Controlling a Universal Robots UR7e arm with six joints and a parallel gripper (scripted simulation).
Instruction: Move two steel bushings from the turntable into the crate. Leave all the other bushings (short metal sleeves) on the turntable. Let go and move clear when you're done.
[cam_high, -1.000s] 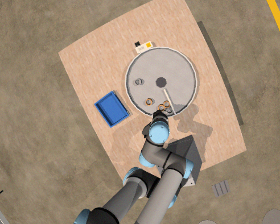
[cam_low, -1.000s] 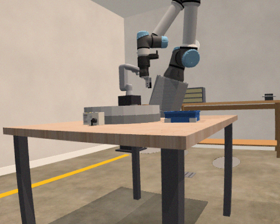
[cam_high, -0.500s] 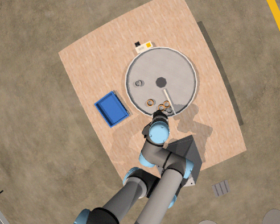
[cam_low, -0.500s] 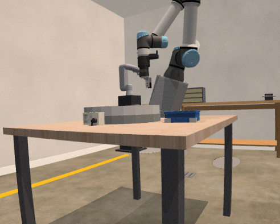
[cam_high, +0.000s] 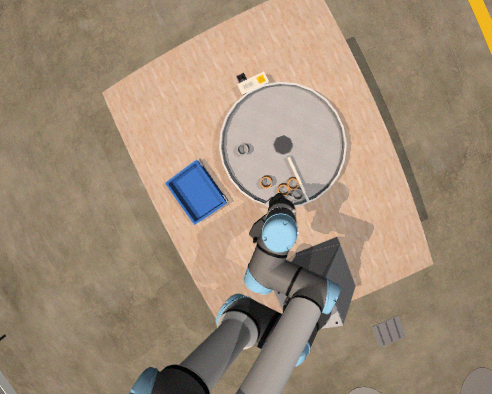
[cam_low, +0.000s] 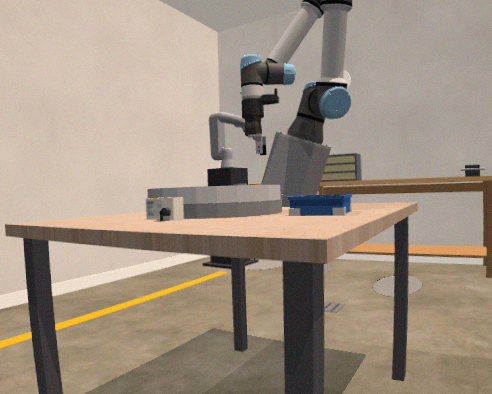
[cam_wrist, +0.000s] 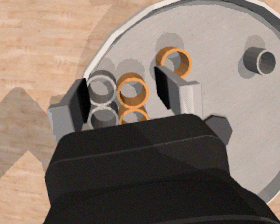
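Observation:
The grey turntable (cam_high: 283, 142) carries several bushings. In the wrist view, two steel bushings (cam_wrist: 101, 88) (cam_wrist: 103, 117) and two orange ones (cam_wrist: 133, 90) (cam_wrist: 133, 117) stand in a tight cluster near the rim. One more orange bushing (cam_wrist: 174, 61) and one more steel bushing (cam_wrist: 258, 61) stand apart from it. My gripper (cam_wrist: 121, 86) is open and empty. It hangs well above the cluster (cam_high: 291, 188), with the cluster showing between the fingers. The side view shows the gripper (cam_low: 260, 146) high over the turntable (cam_low: 215, 194). The blue crate (cam_high: 196, 191) is empty, left of the turntable.
A cream wiper bar (cam_high: 297, 177) lies on the disc from near the dark hub (cam_high: 283, 144) to the rim by the cluster. A small control box (cam_high: 252, 82) sits at the far rim. The arm's grey base block (cam_high: 320, 265) stands at the table's near edge.

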